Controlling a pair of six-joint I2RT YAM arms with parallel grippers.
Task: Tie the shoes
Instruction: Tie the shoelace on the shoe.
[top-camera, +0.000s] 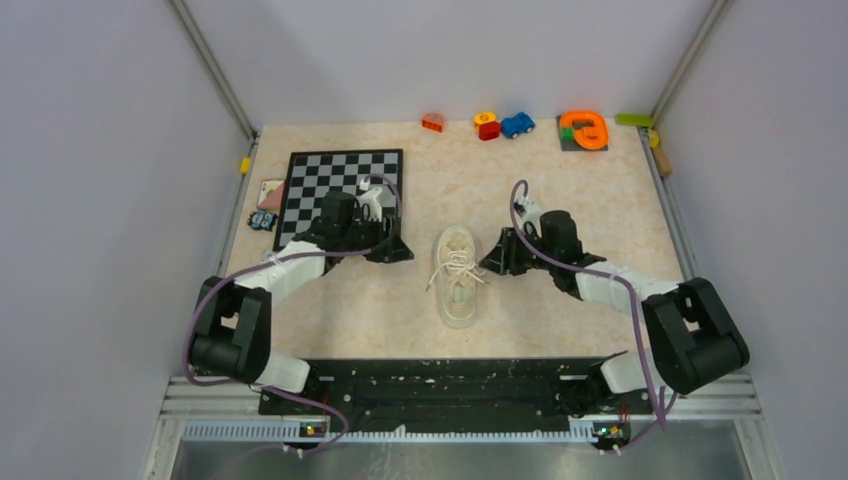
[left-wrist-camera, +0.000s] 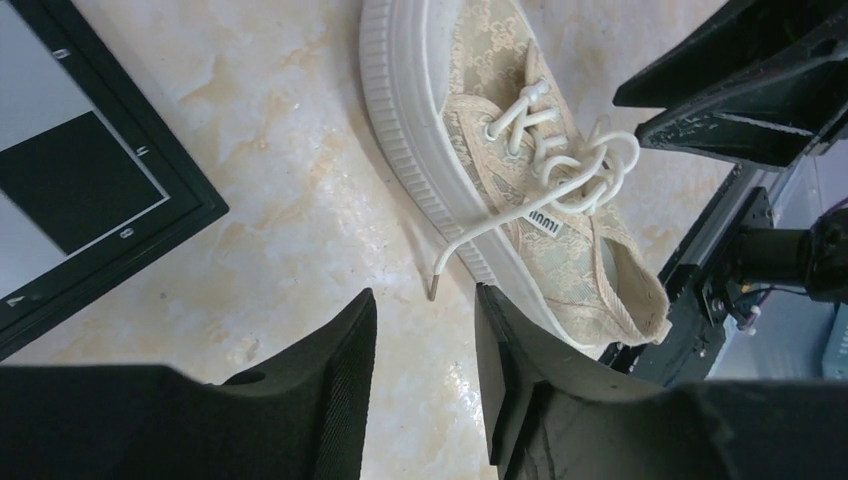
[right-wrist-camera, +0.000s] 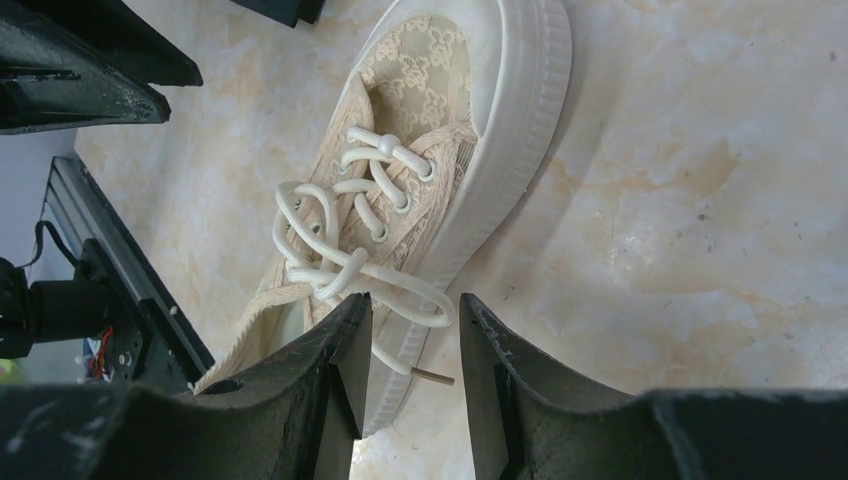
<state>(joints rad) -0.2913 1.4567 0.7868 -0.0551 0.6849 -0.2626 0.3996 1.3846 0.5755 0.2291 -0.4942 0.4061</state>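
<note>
One sneaker (top-camera: 459, 277), lying between my left gripper (left-wrist-camera: 425, 318) and right gripper (right-wrist-camera: 415, 318); both jaws part-open, empty. Step, I judge: lace pickup. Next: each pinches a loose lace end (left-wrist-camera: 432, 292).

Shining bright and even from overhead, casting soft shadows, glinting on the tabletop (left-wrist-camera: 452, 385) between the fingers (left-wrist-camera: 335, 390) of the left claw (left-wrist-camera: 423, 295).

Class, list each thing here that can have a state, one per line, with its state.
Shoe: upright on its sole, on the table.
Laces: loosely looped, ends trailing onto the table.
Left gripper: open, empty.
Right gripper: open, empty.
</note>
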